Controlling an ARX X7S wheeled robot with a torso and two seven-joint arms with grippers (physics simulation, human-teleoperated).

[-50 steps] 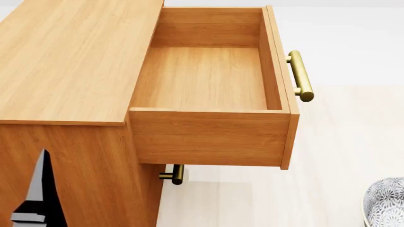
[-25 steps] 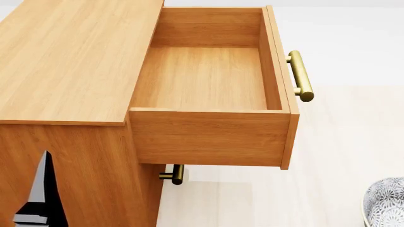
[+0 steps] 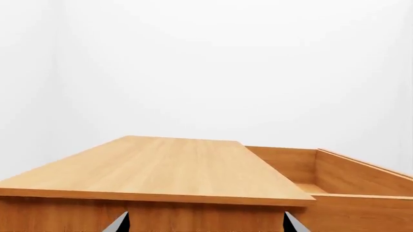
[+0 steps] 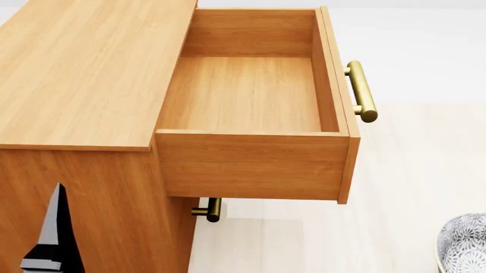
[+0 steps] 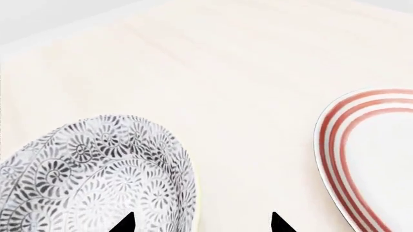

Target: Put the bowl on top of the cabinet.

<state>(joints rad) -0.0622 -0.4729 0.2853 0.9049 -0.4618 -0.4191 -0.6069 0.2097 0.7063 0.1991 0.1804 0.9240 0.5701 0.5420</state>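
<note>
While the bowl is resting on the pale surface near the red-ringed plate, well apart from the cabinet, no step is showing as done. The right gripper is hovering wide-jawed, empty; the left gripper likewise. Grasping, lifting and placing are remaining.

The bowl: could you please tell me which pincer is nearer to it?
Right. The right pincer hovers at the bowl; the left pincer faces the cabinet, away from it.
</note>
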